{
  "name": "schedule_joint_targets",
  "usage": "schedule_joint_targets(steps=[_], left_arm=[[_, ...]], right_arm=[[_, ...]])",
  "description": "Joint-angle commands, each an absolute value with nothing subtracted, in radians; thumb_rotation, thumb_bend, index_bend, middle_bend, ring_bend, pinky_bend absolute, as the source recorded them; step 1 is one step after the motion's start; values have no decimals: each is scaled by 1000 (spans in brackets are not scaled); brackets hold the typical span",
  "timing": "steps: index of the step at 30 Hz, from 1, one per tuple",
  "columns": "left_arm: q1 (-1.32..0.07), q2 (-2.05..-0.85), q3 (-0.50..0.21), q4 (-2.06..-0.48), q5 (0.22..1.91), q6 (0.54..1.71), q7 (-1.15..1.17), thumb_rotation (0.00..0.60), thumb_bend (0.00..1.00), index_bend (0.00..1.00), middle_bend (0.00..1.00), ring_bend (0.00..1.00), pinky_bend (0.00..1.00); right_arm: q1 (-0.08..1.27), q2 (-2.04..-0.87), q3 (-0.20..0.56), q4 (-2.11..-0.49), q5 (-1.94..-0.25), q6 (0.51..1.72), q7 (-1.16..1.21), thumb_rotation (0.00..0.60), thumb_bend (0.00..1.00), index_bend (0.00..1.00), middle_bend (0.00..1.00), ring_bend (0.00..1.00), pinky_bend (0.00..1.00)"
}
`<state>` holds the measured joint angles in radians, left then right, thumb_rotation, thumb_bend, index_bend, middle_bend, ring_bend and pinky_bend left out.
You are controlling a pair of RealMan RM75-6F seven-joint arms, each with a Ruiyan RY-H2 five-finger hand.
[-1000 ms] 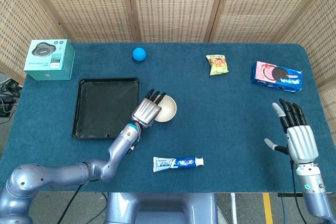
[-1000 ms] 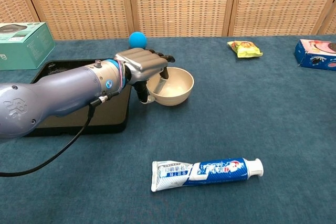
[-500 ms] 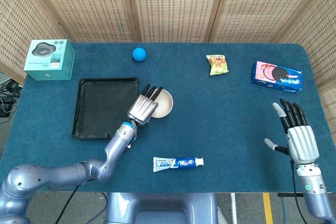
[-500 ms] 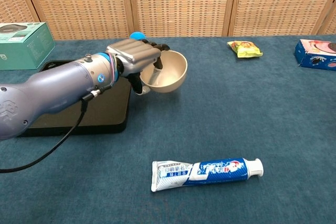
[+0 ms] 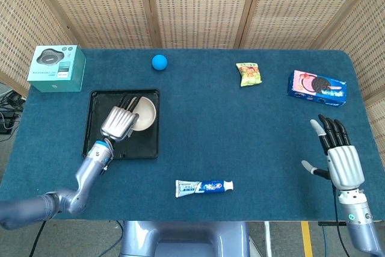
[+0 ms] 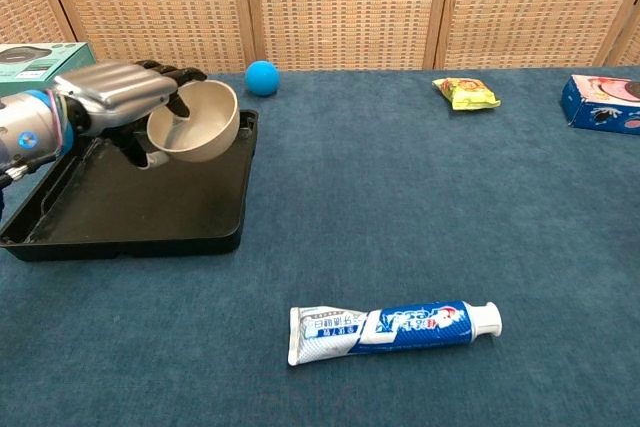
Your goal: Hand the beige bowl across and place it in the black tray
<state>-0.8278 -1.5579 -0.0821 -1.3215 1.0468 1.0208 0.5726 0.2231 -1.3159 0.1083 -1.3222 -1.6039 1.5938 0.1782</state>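
**Bowl is over the tray, now set it down softly**

The left hand (image 6: 120, 97) holds the beige bowl (image 6: 196, 121) by its rim, with fingers hooked over the edge. The bowl hangs in the air above the right part of the black tray (image 6: 60, 232). It is tipped a bit, with its open side leaning toward the hand. It does not look like it touches the tray floor yet.

I think the job is nearly done. The best way now is to go down slowly and bring the bowl level, so its bottom meets the tray flat. It should land well inside the raised edge, not on it. The fingers should let go only when the bowl sits still, or it might roll or tip.

The right hand (image 5: 338, 157) is well away, near the right edge of the worktop (image 5: 252, 136). Its fingers are spread and it holds nothing.

A second ago the bowl sat on the worktop just beside the tray, with the left hand on its rim. Since then the hand has lifted it and carried it over the tray. The right hand has hardly moved.
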Motion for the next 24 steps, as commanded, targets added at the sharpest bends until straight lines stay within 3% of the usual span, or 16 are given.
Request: schedule_joint_targets(steps=[1, 24], left_arm=[[-794, -1553, -59, -1293, 1070, 1021, 522, 600, 436, 723, 0, 0, 0], [-731, -1574, -57, -1209, 1083, 960, 495, 600, 436, 714, 0, 0, 0]], right_arm=[[223, -1317, 106, -1327, -1609, 1594, 169, 600, 200, 32, 0, 0, 0], [222, -1319, 105, -1331, -1615, 1591, 159, 600, 200, 33, 0, 0, 0]])
